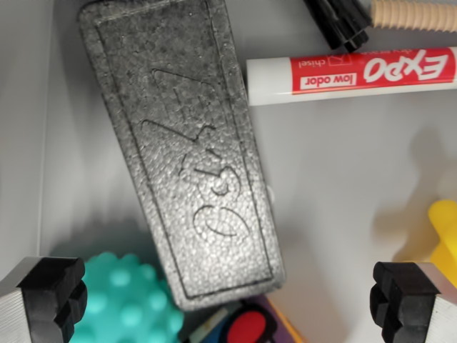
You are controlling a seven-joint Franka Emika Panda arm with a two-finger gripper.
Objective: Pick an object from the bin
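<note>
Both black fingertips (50,296) frame my view at seven and five o'clock, the gripper (228,300) spread wide and empty. Between them sit a teal bumpy ball (121,300) and a cropped red-blue item (246,325). Farther, the gray foam block (178,143) runs diagonally across the bin floor (343,186). At one o'clock lies an Expo marker (350,75), its end cut off.
</note>
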